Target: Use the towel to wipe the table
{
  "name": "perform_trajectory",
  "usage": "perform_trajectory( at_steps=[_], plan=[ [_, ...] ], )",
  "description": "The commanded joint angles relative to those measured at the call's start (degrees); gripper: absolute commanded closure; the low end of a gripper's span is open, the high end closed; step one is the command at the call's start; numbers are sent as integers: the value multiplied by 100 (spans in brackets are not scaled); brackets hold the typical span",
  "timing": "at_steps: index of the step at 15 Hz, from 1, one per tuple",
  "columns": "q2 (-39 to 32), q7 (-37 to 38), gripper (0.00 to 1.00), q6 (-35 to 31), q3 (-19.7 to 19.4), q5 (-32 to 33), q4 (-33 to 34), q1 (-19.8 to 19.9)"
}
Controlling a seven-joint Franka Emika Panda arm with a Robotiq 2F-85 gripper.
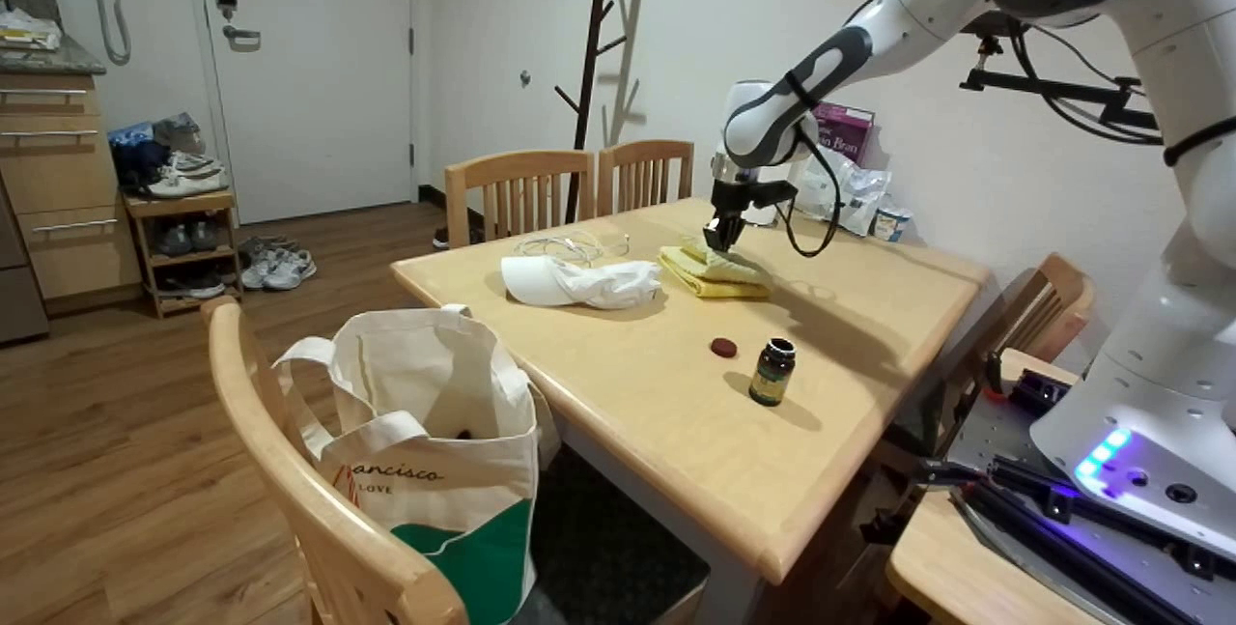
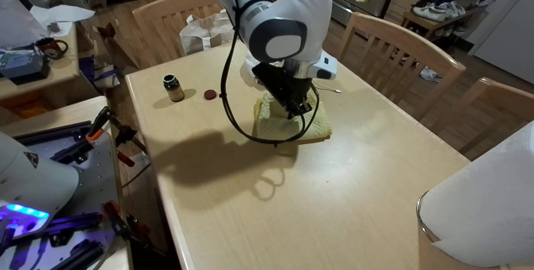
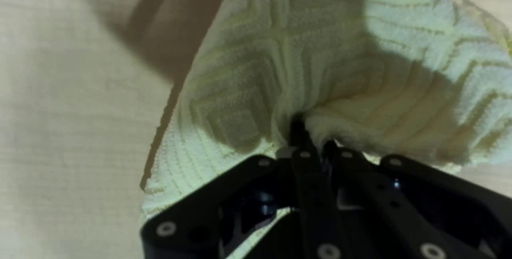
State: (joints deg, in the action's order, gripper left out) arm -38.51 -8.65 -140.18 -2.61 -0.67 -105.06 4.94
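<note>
"On the table [image 1: 618,374], how is the yellow towel [image 1: 719,285] sitting?"

"It is lying folded, lower layers resting on the wood, top layer bunching up beneath the gripper [image 3: 314,137]."

"And the gripper, what is it doing?"

"Gripping cloth. From the wrist view, the two fingers [image 3: 306,171] are standing close together and pinching a ridge of the towel between them."

"What else is sharing the surface?"

"Well apart from the towel, a dark bottle [image 1: 772,376] is standing upright with its mouth gaping, and a dark red lid [image 1: 723,348] is lying just beside it. A white hat [image 1: 560,283] is lying close to the towel, any contact being hard to judge. Behind the hat, in an exterior view, a pale cable [image 1: 570,246] is lying."

"What is the arm [image 1: 898,21] casting?"

"A shadow [image 2: 208,157], spreading across the table in both exterior views."
</note>
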Motion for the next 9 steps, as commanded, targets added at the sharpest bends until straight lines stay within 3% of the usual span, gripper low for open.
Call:
perform_trajectory(
  at_steps=[1,9],
  plan=[
    [662,-139,99,-192,97,-31,-1332,187],
    [1646,-29,99,-599,-113,-97,-3270,381]
  ],
)
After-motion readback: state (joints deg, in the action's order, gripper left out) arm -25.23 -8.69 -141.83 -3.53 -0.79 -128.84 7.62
